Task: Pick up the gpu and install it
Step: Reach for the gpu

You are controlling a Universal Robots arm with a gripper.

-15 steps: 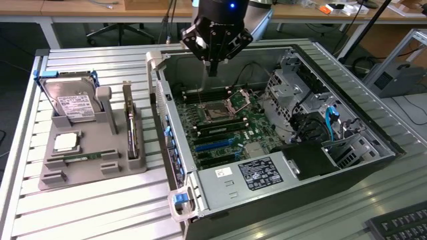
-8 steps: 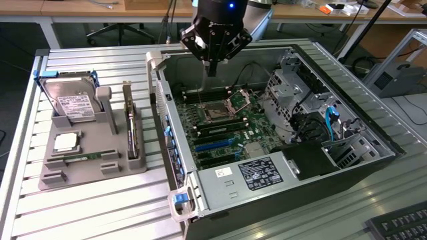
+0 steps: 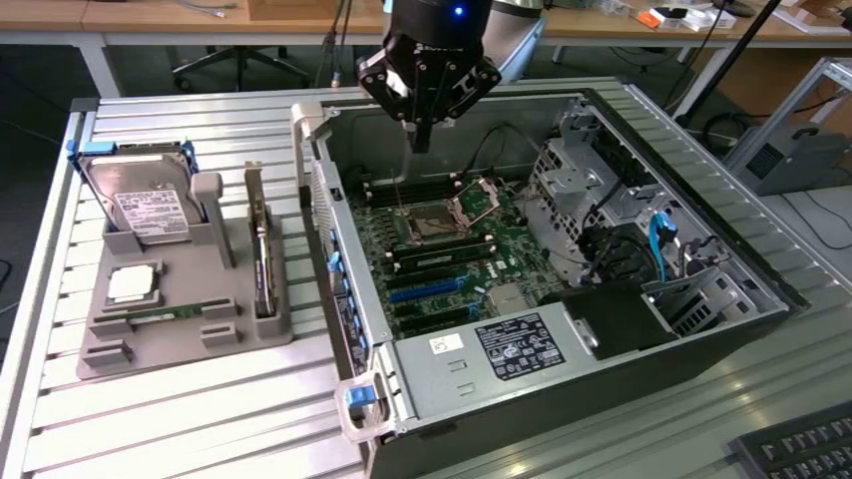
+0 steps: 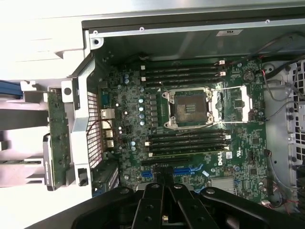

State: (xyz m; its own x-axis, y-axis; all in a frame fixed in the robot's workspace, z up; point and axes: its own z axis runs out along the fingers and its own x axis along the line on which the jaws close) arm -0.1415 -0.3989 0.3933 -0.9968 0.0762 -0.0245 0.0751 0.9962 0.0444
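In the exterior view the gripper (image 3: 421, 138) hung over the open computer case (image 3: 745, 284) with its fingers pressed together and nothing between them. The gpu (image 3: 262, 261) stood on its edge in the grey holder (image 3: 174, 344) at the exterior view's left, just beside the case and well apart from the gripper. In the wrist view the closed gripper (image 4: 164, 180) was above the motherboard (image 4: 248, 143), near the blue slots (image 4: 188, 170), and the gpu (image 4: 55, 138) stood outside the case wall.

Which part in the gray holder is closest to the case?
The gpu: thin dark card standing on edge beside the case; hard drive, CPU and RAM stick sit farther off.
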